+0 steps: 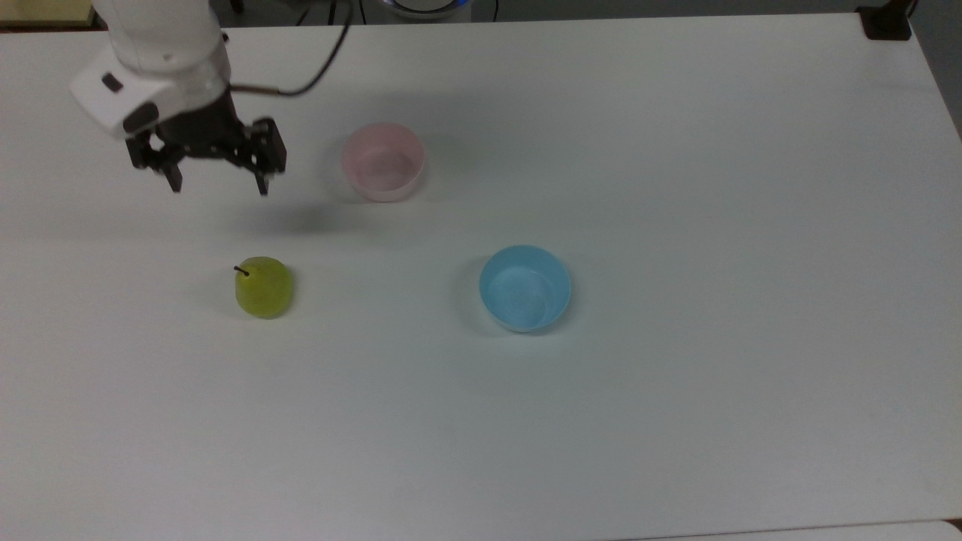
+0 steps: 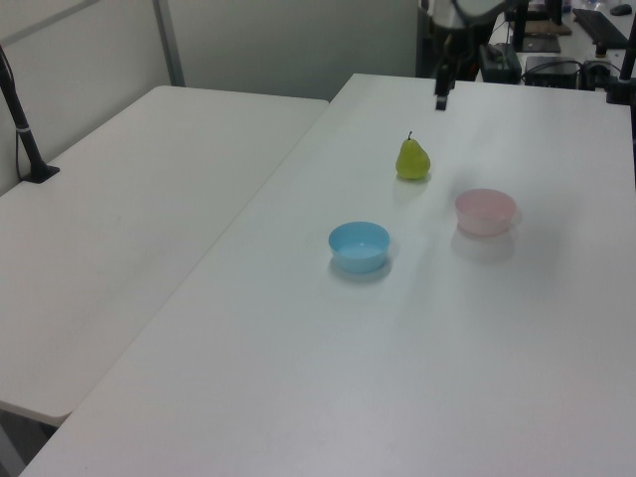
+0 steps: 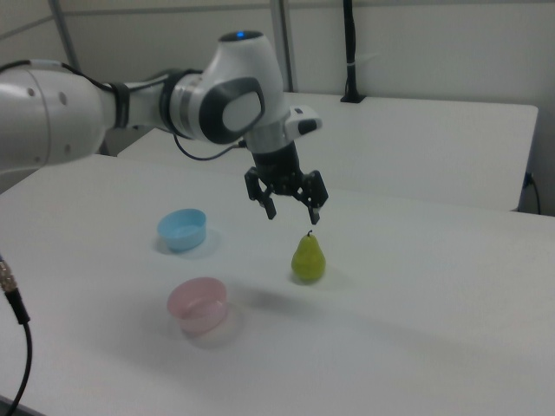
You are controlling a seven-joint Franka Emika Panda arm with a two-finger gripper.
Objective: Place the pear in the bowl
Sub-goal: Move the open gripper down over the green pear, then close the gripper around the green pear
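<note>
White surface [image 1: 676, 421] carries three things, well apart from one another. Going left to right in the top view: the gripper [image 1: 218, 184] hangs in the air near the surface's far left corner region, black fingers [image 1: 175, 180] spread wide and holding nothing, pointing down; white arm [image 1: 154, 52] runs off the far edge behind it, a dark cable [image 1: 316, 71] looping away from the wrist. Its shadow falls on the surface just past the fingers. The pear [image 1: 263, 287], yellow-green with a short dark stem, stands upright on the surface toward the near side of the gripper, apart from it, not touched. To the top view's right of the gripper, the bowl [image 1: 382, 161], pale pink, sits upright and empty, closer to the far edge than the pear. Farther to the top view's right, a light blue bowl [image 1: 525, 288] sits upright and empty, roughly level with the pear. In the right view the gripper [image 3: 290, 211] hovers above and slightly to the right view's left of the pear [image 3: 308, 257], fingers apart, with the bowl [image 3: 199, 305] nearest the camera and the light blue bowl [image 3: 182, 229] behind it. In the left view the pear [image 2: 412, 159] stands beyond both the bowl [image 2: 485, 211] and the light blue bowl [image 2: 359, 245]; one dark finger shows above it near the far edge.
</note>
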